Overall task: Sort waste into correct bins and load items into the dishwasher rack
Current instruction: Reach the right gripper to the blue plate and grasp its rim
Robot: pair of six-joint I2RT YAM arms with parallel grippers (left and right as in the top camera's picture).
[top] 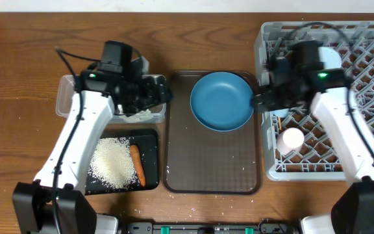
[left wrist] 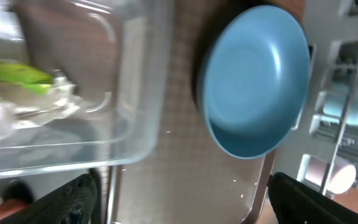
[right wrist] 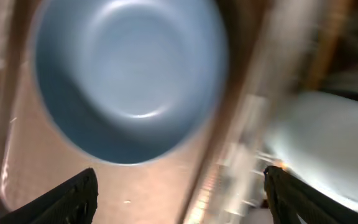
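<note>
The large blue plate lies on the brown serving tray; it also shows in the left wrist view and the right wrist view. My left gripper is open and empty above the clear tub, which holds the white tissue with a green scrap. My right gripper is open and empty over the left edge of the grey rack, beside the plate. Rice and the carrot lie in the black tray. A pinkish-white cup stands in the rack. The chopsticks are out of view.
A pale blue dish sits in the rack by my right gripper, blurred. Loose rice grains dot the brown tray and the table's front edge. My right arm lies across the rack.
</note>
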